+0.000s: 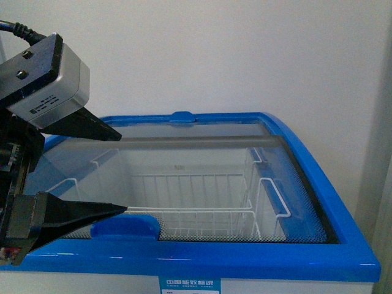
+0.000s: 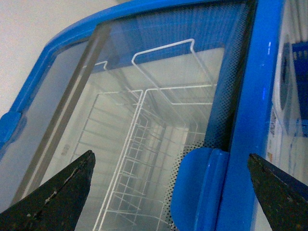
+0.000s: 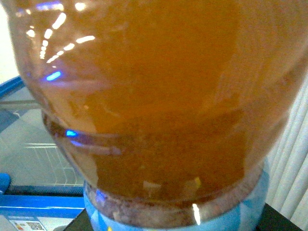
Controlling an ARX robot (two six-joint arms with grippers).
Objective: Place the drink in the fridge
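Observation:
The fridge [image 1: 343, 239] is a white chest with a blue top rim and a sliding glass lid [image 1: 202, 184]; white wire baskets show under the glass. My left gripper [image 1: 122, 173] is open at the front left, its two black fingers either side of the lid's blue handle [image 1: 125, 227], one above it and one level with it. In the left wrist view the handle [image 2: 199, 190] sits between the open fingertips [image 2: 72, 183]. My right gripper is shut on the drink bottle [image 3: 159, 96], which is full of amber liquid with a light blue label and fills the right wrist view.
A plain white wall stands behind the fridge. A second blue handle [image 1: 182, 117] sits on the far rim. A pale curtain [image 3: 291, 163] hangs at the right. The fridge's rim [image 3: 29, 204] shows beside the bottle in the right wrist view.

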